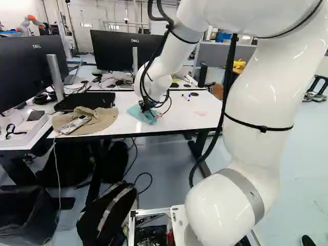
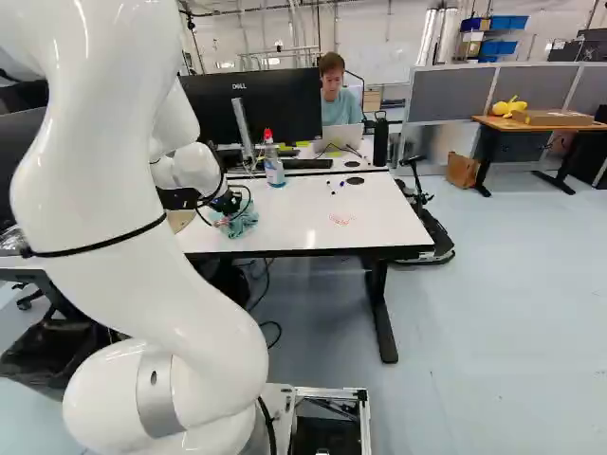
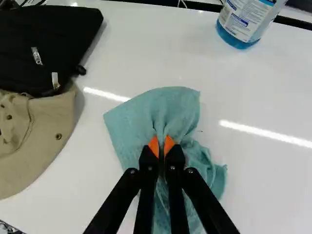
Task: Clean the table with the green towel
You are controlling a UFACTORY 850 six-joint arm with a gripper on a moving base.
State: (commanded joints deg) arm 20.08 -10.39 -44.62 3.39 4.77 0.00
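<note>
Both fingers of the gripper (image 1: 146,106) are brought together on the green towel (image 3: 170,109), a pinched fold of it caught between the orange pads (image 3: 153,146). Cloth spreads in creases around the gripper (image 3: 162,145) and lies on the white table (image 2: 379,223), near its front edge, roughly midway between the left and right ends.

Toward the table's left end, at the front edge, sits a tan brimmed hat (image 3: 39,146), apart from the towel; a pale device (image 1: 75,124), possibly a remote, rests on it. Behind the hat, toward the far edge, is a black zipped case (image 3: 44,46). A bottle of blue liquid (image 2: 273,163) with a red top stands near the far edge. Further right along that edge are a few markers (image 2: 335,187) and a dark round disc (image 2: 355,180). Faint red marks (image 2: 341,219) show on the tabletop nearer the front right corner.

On the floor in front of the table are a black backpack (image 1: 105,215) and, left of it, a black bin (image 1: 31,207). Past the right end stands a scooter (image 2: 436,232), and well beyond it a wooden desk (image 2: 526,124) bearing a yellow toy (image 2: 509,106).
</note>
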